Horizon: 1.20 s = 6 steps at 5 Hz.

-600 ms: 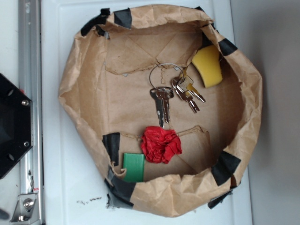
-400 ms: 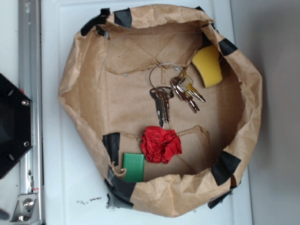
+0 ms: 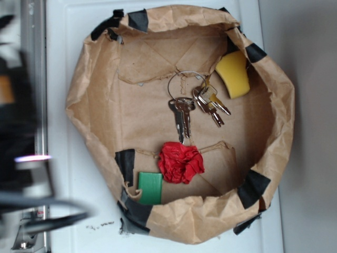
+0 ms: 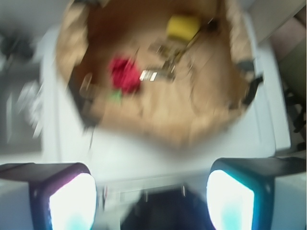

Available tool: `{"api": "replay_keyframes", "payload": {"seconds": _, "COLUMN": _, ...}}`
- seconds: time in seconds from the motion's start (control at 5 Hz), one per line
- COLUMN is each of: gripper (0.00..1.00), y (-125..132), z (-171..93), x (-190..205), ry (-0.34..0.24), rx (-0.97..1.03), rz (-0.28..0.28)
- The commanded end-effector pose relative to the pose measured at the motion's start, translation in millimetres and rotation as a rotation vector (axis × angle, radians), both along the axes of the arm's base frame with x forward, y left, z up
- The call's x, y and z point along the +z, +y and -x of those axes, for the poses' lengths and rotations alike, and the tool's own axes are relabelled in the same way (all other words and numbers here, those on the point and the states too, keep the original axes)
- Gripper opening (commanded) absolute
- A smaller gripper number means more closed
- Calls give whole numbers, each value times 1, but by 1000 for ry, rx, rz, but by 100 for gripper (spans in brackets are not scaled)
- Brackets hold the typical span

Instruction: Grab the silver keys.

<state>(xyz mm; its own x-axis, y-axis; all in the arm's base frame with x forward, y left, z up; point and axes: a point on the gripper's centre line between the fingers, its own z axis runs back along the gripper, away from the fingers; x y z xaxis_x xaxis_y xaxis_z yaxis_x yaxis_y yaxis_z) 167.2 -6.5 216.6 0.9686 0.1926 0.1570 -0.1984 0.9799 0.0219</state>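
Observation:
The silver keys point(image 3: 192, 103) lie on the floor of a brown paper bag bowl point(image 3: 95, 100), a thin wire ring with two grey keys hanging down and a silver-brass cluster to the right. In the blurred wrist view the keys point(image 4: 165, 67) show faintly inside the bag. My gripper point(image 4: 151, 199) is open, its two glowing fingers point(image 4: 72, 201) far apart, high above the white surface outside the bag's rim, nothing between them. In the exterior view the arm point(image 3: 26, 158) is a dark blur at the left edge.
Inside the bag lie a red crumpled ball point(image 3: 180, 162) below the keys, a green block point(image 3: 150, 188) at the lower left and a yellow sponge point(image 3: 233, 74) at the upper right. Black tape point(image 3: 253, 187) patches the bag's rim. A metal rail point(image 3: 32, 63) runs along the left.
The arm has swung into the exterior view at the left, blurred by motion, covering the black base seen earlier. Nothing in the bag has moved.

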Motion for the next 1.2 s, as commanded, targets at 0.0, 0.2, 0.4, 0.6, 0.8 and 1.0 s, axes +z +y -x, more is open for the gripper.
{"api": "replay_keyframes", "payload": {"seconds": 0.0, "gripper": 100, "y": 21, "z": -74, "x": -19, "ry": -94, "rx": 105, "rz": -62}}
{"api": "replay_keyframes", "payload": {"seconds": 0.2, "gripper": 100, "y": 46, "z": -85, "x": -43, "ry": -131, "rx": 176, "rz": -27}}
{"api": "replay_keyframes", "payload": {"seconds": 0.4, "gripper": 100, "y": 55, "z": -90, "x": -69, "ry": -131, "rx": 216, "rz": 32}}
{"api": "replay_keyframes", "payload": {"seconds": 0.6, "gripper": 100, "y": 58, "z": -97, "x": -99, "ry": -77, "rx": 214, "rz": 75}}
{"api": "replay_keyframes", "payload": {"seconds": 0.8, "gripper": 100, "y": 58, "z": -97, "x": -99, "ry": -77, "rx": 214, "rz": 75}}
{"api": "replay_keyframes", "payload": {"seconds": 1.0, "gripper": 100, "y": 58, "z": -97, "x": -99, "ry": -77, "rx": 214, "rz": 75}}
